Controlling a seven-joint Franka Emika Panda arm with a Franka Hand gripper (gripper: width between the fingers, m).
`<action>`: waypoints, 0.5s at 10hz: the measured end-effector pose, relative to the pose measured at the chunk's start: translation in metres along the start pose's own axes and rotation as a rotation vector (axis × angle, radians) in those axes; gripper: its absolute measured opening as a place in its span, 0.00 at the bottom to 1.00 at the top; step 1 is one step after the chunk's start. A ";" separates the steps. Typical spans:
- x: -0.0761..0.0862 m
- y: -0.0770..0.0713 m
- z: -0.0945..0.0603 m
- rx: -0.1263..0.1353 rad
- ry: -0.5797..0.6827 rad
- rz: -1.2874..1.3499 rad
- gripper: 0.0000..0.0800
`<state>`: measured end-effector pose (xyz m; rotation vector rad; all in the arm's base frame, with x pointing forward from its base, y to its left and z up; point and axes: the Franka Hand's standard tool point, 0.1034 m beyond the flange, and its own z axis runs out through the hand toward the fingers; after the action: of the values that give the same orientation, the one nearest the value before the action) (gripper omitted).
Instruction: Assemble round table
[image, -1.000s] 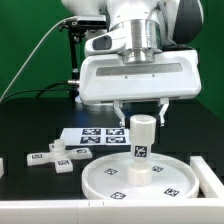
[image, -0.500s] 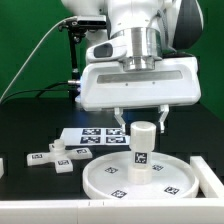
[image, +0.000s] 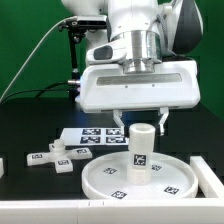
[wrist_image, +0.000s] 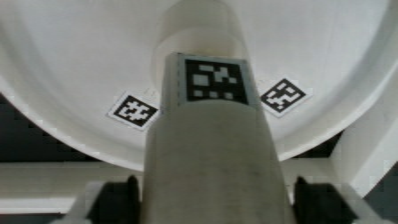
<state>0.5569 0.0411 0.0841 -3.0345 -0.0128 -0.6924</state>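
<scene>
The white cylinder leg (image: 142, 150) stands upright in the middle of the large round disc (image: 100, 176), a tag on its side. My gripper (image: 140, 118) holds the leg's upper part, its fingertips (image: 161, 121) a little below the top edge. In the wrist view the leg (wrist_image: 214, 130) runs between the two dark pads (wrist_image: 118, 200) with a pad against each side, and the disc (wrist_image: 71, 60) lies beyond it with two tags showing. The cross-shaped foot (image: 52, 158) lies on the black table at the exterior view's left.
The marker board (image: 92, 137) lies flat behind the disc. A white block (image: 212, 172) sits at the disc's right edge in the exterior view. A cable and black stand rise at the back left before a green backdrop.
My gripper has come down slightly, holding the leg. The leg has moved down with it; the disc has hardly moved.
</scene>
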 end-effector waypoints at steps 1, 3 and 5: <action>0.000 -0.003 0.000 0.015 -0.048 0.008 0.70; 0.005 -0.003 -0.002 0.033 -0.116 0.025 0.81; 0.002 -0.007 0.000 0.078 -0.295 0.060 0.81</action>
<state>0.5586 0.0484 0.0851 -3.0157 0.0432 -0.2308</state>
